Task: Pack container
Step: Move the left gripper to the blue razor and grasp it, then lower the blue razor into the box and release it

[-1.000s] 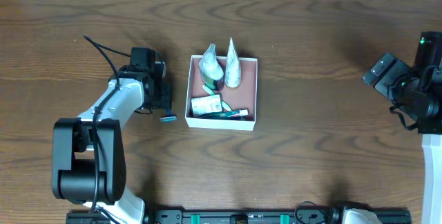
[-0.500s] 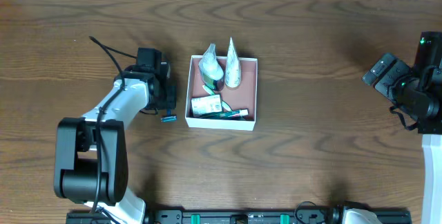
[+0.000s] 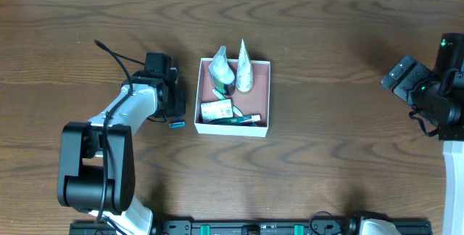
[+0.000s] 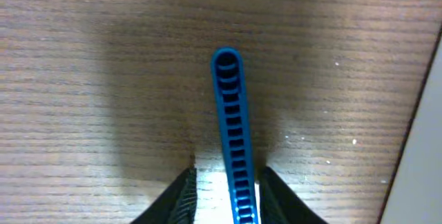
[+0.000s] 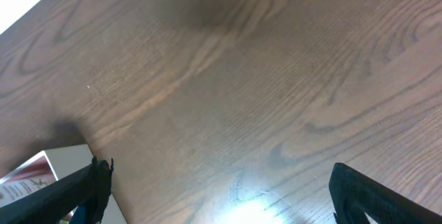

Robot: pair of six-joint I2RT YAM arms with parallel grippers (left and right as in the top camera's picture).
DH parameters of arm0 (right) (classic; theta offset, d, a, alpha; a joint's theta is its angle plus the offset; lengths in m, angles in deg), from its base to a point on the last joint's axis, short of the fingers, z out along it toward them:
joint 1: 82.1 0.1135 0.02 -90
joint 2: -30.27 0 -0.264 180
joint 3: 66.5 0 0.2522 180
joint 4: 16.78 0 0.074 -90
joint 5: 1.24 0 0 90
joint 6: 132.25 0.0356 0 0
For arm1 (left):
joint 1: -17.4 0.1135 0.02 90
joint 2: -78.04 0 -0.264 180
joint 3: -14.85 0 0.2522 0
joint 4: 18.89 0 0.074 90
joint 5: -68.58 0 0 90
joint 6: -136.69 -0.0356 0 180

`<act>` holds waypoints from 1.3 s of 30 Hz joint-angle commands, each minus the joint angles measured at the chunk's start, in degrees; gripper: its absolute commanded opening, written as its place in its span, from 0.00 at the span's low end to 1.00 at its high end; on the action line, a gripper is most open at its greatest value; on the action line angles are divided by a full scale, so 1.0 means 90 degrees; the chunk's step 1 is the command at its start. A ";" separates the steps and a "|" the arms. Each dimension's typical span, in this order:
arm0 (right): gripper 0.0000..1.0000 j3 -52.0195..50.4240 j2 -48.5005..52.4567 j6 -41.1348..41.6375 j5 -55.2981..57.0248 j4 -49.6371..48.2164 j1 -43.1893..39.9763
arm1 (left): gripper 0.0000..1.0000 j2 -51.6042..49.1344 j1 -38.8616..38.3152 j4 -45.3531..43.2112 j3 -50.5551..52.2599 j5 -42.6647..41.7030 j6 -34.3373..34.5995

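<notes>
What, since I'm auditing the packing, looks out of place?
Two white tubes stick out past the far wall of the container instead of lying inside. A blue ribbed item is outside it, between the fingers of the left gripper.

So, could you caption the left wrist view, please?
Left gripper straddles a blue ridged handle lying on the wooden table.

Left arm (image 3: pixel 119 115): left of frame, elbow bent, left gripper (image 3: pixel 174 110) aimed straight down. Its fingers (image 4: pixel 181 198) narrowly parted; firm grip or not, unclear. Right arm (image 3: pixel 444 101): folded at right edge, right gripper (image 5: pixel 219 170) spread wide.
</notes>
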 commanded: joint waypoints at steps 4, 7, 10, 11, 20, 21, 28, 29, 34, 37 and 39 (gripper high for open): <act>0.99 0.0000 -0.0019 0.0073 0.0019 0.0007 -0.0044 | 0.19 -0.0313 0.0005 0.0080 0.0087 0.0070 0.0058; 0.99 0.0000 -0.0019 0.0073 0.0019 0.0007 -0.0044 | 0.13 -0.0083 0.0005 0.0265 0.0002 0.0070 0.0058; 0.99 0.0000 -0.0019 0.0075 0.0019 0.0007 -0.0044 | 0.13 0.0294 0.0005 0.0687 -0.0148 0.0073 0.0056; 0.99 0.0000 -0.0019 0.0075 0.0019 0.0005 -0.0044 | 0.13 0.0534 0.0005 0.0867 -0.0189 0.0075 0.0056; 0.99 0.0000 -0.0019 0.0075 0.0019 0.0007 -0.0044 | 0.12 0.2786 -0.0022 0.1926 -0.0202 0.0066 0.0406; 0.99 0.0000 -0.0019 0.0075 0.0019 0.0007 -0.0044 | 0.12 0.3014 -0.0041 0.2006 -0.0202 0.0041 0.0508; 0.99 0.0000 -0.0019 0.0075 0.0017 0.0007 -0.0044 | 0.06 0.4065 -0.0619 0.2154 -0.0199 -0.0143 0.0937; 0.99 0.0000 -0.0019 0.0075 0.0019 0.0007 -0.0044 | 0.06 0.4092 -0.0767 0.2135 -0.0199 -0.0146 0.1039; 0.99 0.0000 -0.0019 0.0075 0.0019 0.0007 -0.0044 | 0.06 0.3932 -0.1664 0.1858 -0.0197 -0.0143 0.1209; 0.99 0.0000 -0.0019 0.0075 0.0019 0.0007 -0.0044 | 0.06 0.3687 -0.2276 0.1440 -0.0197 -0.0138 0.1209; 0.99 0.0000 -0.0019 0.0075 0.0019 0.0007 -0.0044 | 0.06 0.3519 -0.2628 0.1144 -0.0197 -0.0034 0.1285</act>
